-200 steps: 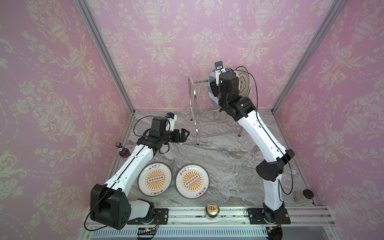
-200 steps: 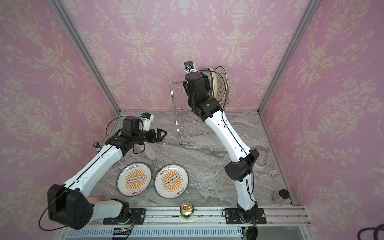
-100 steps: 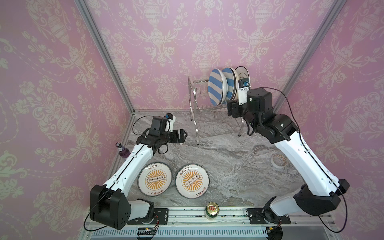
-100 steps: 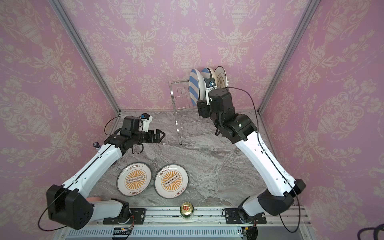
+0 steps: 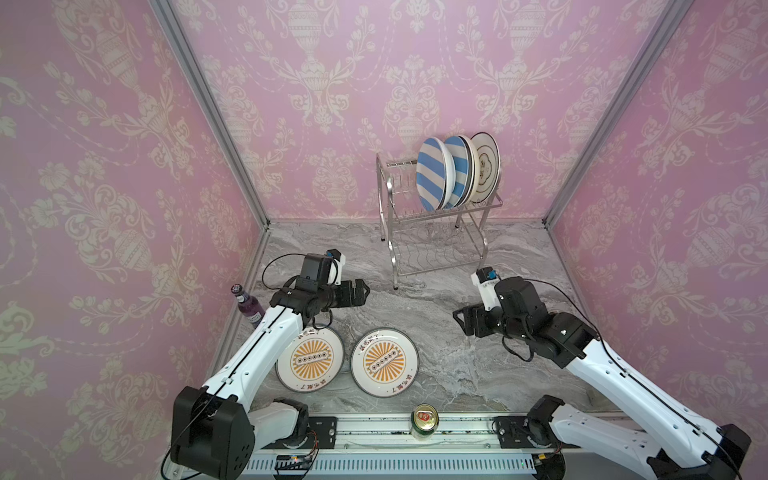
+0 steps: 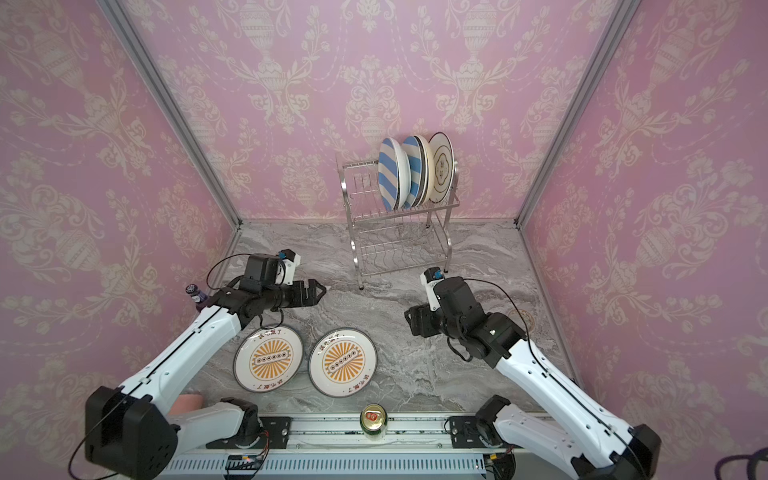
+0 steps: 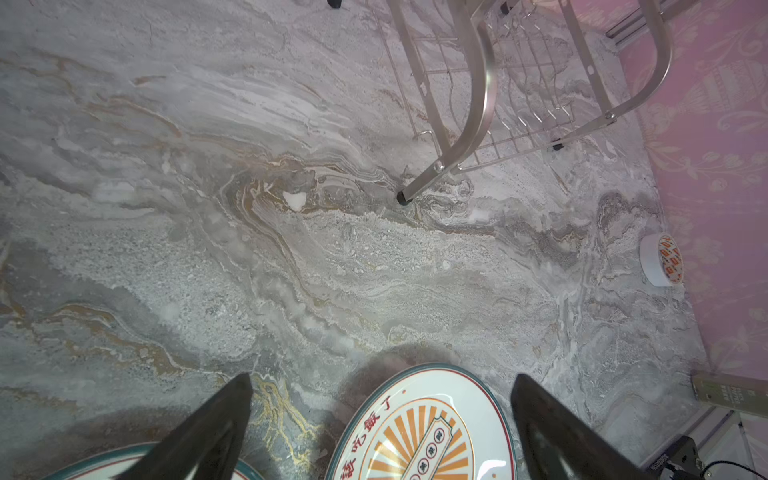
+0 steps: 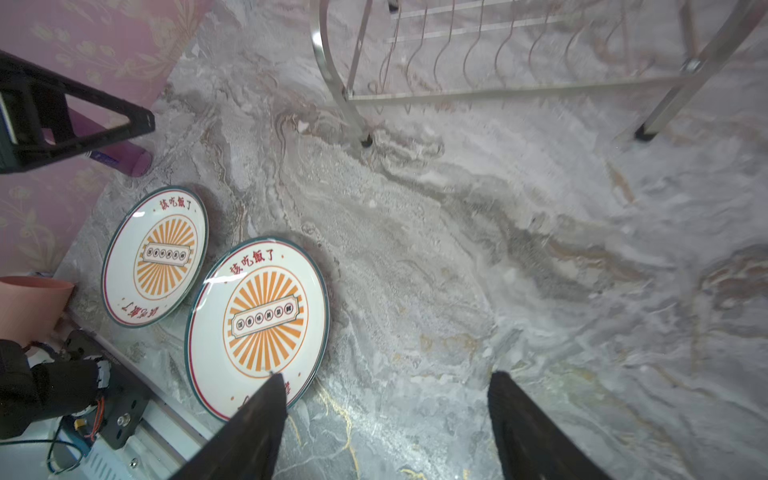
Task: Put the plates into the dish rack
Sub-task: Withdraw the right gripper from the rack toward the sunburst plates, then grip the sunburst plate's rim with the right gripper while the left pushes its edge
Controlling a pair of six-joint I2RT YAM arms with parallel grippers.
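Note:
The dish rack (image 5: 449, 212) stands at the back of the table. Its upper tier holds two blue-and-white striped plates (image 5: 432, 174), a black-lined white plate (image 5: 486, 166) and another plate's edge between them. Two sunburst plates lie flat near the front, one on the left (image 5: 311, 358) and one on the right (image 5: 384, 362). My left gripper (image 5: 363, 291) hovers open behind the left plate, empty; in the left wrist view (image 7: 382, 378) a sunburst plate (image 7: 424, 432) lies below its jaws. My right gripper (image 5: 459, 320) is open and empty, well above the table to the right of the plates (image 8: 385, 376).
A purple bottle (image 5: 245, 303) stands by the left wall. A drink can (image 5: 424, 422) sits on the front rail. A tape roll (image 7: 660, 259) lies near the right wall. A pink cup (image 8: 29, 303) stands at the front left corner.
My right arm has drawn back from the rack's upper tier and come down to well above the table, leaving the striped plates standing in the rack. The left arm has barely moved.

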